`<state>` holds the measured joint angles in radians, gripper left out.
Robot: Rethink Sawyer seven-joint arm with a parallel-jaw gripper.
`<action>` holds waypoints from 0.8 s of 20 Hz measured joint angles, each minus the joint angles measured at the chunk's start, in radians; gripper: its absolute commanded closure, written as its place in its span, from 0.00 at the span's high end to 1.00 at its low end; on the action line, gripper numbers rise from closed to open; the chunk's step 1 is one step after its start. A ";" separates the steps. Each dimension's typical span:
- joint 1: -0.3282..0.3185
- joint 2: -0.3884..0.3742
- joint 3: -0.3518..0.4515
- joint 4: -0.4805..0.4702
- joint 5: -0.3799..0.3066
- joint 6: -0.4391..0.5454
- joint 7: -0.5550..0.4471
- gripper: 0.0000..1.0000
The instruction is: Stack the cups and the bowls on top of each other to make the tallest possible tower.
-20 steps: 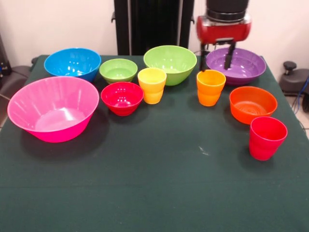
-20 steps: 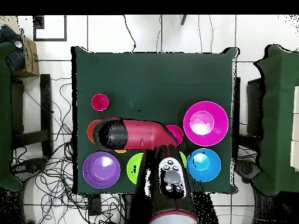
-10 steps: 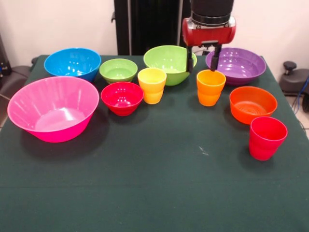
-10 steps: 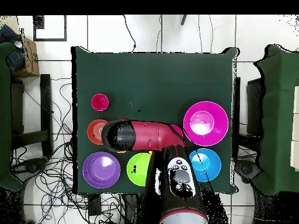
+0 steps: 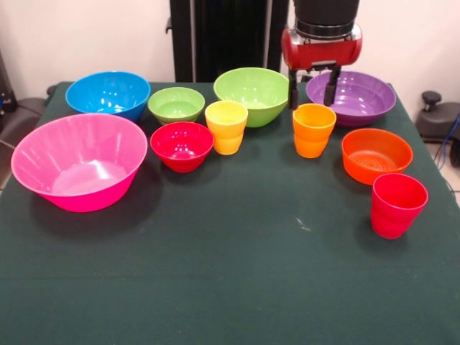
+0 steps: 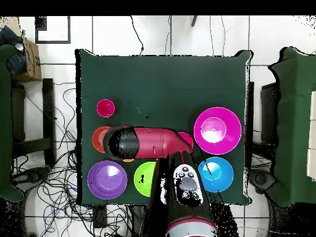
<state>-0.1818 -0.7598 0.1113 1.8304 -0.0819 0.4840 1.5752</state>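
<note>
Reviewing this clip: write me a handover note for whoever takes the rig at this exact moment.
Gripper: open, empty, hanging just above the orange cup.
On the table, all separate, front view: pink bowl and blue bowl at left; small green bowl, small red bowl, yellow cup and large lime bowl mid-table; purple bowl, small orange bowl and red cup at right.
Done: nothing stacked.
Left: the whole tower; the orange cup looks like the likely first pick.
</note>
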 measured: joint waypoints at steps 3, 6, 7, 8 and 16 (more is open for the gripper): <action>0.000 0.000 0.008 0.000 0.000 0.000 0.000 1.00; 0.000 0.000 0.016 0.000 0.000 0.000 0.000 1.00; -0.001 0.000 0.017 0.001 -0.001 0.000 0.000 1.00; -0.001 0.000 0.018 0.001 -0.002 0.000 0.000 1.00; -0.025 0.000 0.038 0.012 -0.034 0.000 0.000 1.00</action>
<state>-0.2065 -0.7599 0.1491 1.8419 -0.1159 0.4838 1.5752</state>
